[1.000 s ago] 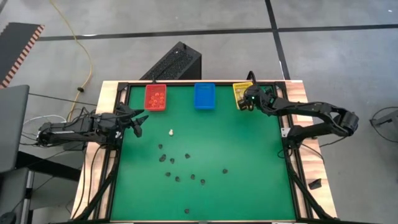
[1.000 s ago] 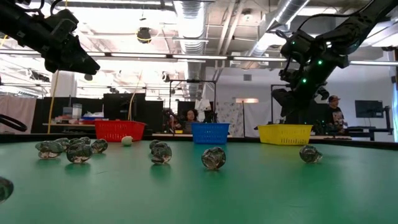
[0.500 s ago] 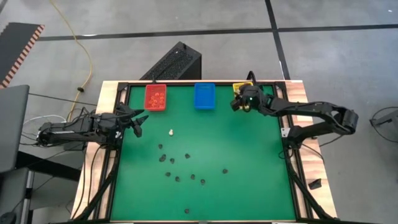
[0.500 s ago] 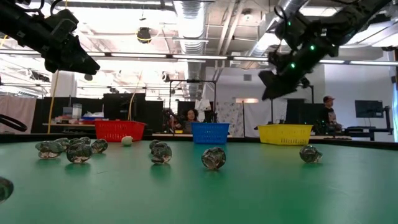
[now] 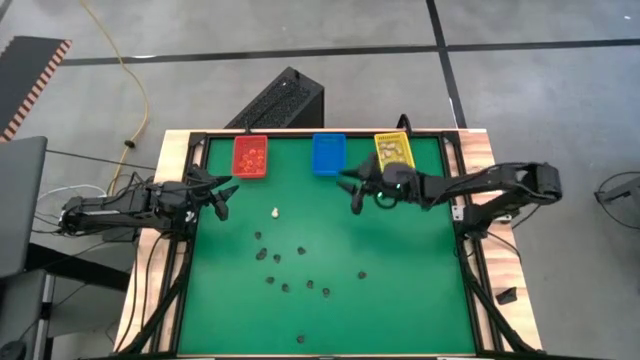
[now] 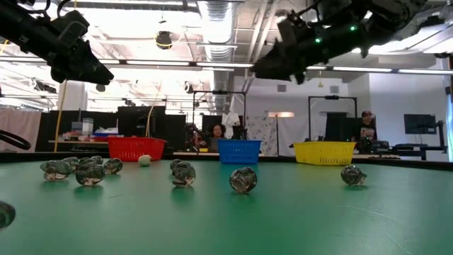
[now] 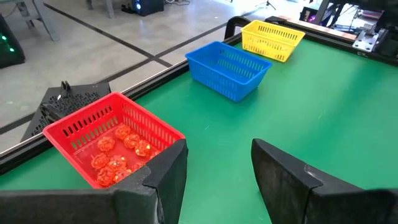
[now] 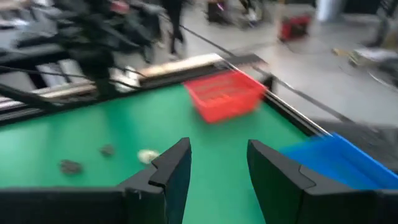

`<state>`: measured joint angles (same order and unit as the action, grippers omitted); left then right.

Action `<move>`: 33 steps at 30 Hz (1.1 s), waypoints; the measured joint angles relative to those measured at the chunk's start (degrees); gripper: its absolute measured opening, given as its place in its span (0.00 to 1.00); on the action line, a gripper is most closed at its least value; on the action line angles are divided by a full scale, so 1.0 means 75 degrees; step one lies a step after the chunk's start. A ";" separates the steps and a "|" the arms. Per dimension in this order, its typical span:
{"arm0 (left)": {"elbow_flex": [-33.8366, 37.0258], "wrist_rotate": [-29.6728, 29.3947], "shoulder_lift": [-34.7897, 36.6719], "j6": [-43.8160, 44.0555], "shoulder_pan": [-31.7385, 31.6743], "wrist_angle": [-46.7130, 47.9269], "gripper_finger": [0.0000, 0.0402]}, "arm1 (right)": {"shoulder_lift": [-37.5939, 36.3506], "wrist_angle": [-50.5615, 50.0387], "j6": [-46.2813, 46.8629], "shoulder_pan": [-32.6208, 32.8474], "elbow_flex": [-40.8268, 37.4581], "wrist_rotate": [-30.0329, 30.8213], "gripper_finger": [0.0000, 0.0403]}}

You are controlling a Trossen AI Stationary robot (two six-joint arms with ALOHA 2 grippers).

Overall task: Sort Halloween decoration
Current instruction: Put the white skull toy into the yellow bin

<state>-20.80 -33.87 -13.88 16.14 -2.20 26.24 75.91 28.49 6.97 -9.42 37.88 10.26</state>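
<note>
Black trinkets (image 5: pixel 286 270) lie scattered on the green mat's middle, and one cream-white trinket (image 5: pixel 275 212) lies apart toward the far left. In the low view they show as dark lumps (image 6: pixel 243 179) and a pale ball (image 6: pixel 144 161). Orange trinkets (image 7: pixel 121 149) lie inside the red bin (image 5: pixel 250 157). My left gripper (image 5: pixel 222 197) (image 7: pixel 217 163) hovers open at the mat's left edge, near the red bin. My right gripper (image 5: pixel 352 190) (image 8: pixel 217 158) hangs open above the mat, just nearside of the blue bin (image 5: pixel 328 154), pointing toward the table's left.
Three bins stand in a row along the far edge: red, blue and yellow (image 5: pixel 394 150). A black frame (image 5: pixel 455 215) borders the mat. People sit in the room beyond the table (image 6: pixel 214 134). Bare green mat lies on the right half (image 5: pixel 410 270).
My right gripper has left the yellow bin and swung toward the table's left and slightly nearer, turning to point left; it now hangs over the mat beside the blue bin. In the low view it has also risen.
</note>
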 joint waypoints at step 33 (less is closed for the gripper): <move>0.0207 0.0003 0.0002 0.0004 0.0003 -0.0067 0.42 | 0.6774 0.0085 -0.1365 0.1233 0.5818 0.0051 0.64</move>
<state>-19.24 -33.85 -13.87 16.17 -2.17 25.74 126.71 29.13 -3.27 -0.18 81.52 10.65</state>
